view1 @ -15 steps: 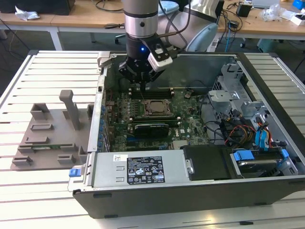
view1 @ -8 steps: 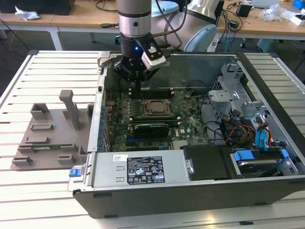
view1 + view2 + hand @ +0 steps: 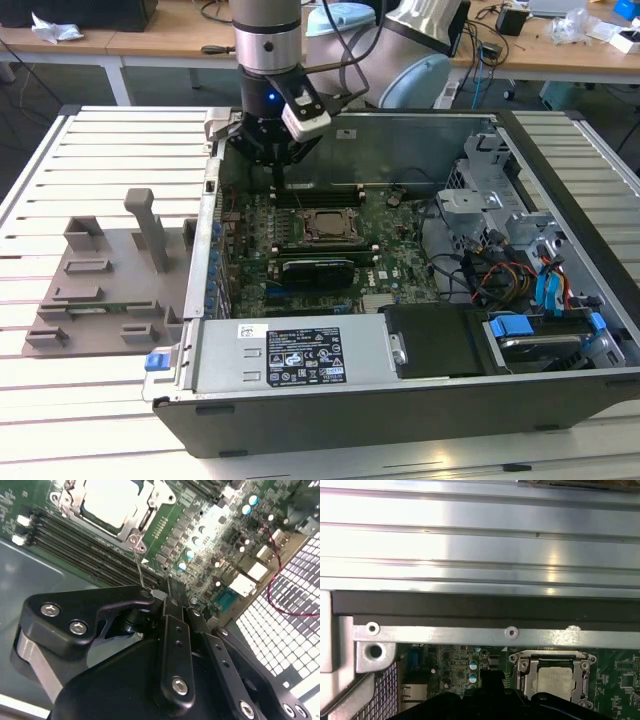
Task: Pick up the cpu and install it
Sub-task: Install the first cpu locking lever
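Cpu: the small flat square chip with a silver-grey metal top (image 3: 107,502) lies seated in the metal socket frame (image 3: 131,536) on the green motherboard (image 3: 390,262), so it appears already placed in its seat; it also shows in the first wrist view (image 3: 555,680)
Gripper: the black jointed gripper (image 3: 277,165) hangs just above the board's memory slots (image 3: 75,547), beside the socket and clear of the chip
Grip state: the fingers look drawn together with nothing between them, though their tips are hard to make out
Socket lever: a thin wire lever (image 3: 138,567) rises from the frame's corner toward the fingers, which suggests the gripper is here to work the latch
Case: the open black computer case (image 3: 400,420) lies on its side, giving access from above
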`<state>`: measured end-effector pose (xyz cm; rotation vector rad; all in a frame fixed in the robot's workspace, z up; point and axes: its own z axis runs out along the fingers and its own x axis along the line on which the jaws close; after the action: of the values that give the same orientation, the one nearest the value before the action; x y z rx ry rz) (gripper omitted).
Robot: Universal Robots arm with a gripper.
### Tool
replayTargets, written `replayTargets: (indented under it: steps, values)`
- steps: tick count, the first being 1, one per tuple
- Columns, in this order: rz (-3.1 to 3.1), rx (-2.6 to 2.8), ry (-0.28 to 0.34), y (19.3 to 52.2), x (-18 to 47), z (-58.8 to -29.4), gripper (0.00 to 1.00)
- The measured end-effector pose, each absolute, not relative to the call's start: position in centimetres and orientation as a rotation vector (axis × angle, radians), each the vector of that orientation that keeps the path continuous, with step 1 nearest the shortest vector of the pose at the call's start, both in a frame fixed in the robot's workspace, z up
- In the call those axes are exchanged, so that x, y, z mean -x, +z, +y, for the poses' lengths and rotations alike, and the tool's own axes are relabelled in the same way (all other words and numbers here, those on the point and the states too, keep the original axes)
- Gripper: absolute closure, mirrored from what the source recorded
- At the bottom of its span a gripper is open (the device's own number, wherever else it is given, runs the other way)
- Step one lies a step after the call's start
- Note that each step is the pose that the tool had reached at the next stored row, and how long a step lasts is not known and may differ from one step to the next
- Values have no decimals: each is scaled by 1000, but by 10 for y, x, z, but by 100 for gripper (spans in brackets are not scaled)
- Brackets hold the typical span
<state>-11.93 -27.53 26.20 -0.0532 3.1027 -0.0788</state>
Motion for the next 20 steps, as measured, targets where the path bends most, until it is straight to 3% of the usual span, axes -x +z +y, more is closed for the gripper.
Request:
replayTargets:
  steps: [20]
  values:
    - [3106,53,-73,261,84,-275,90]
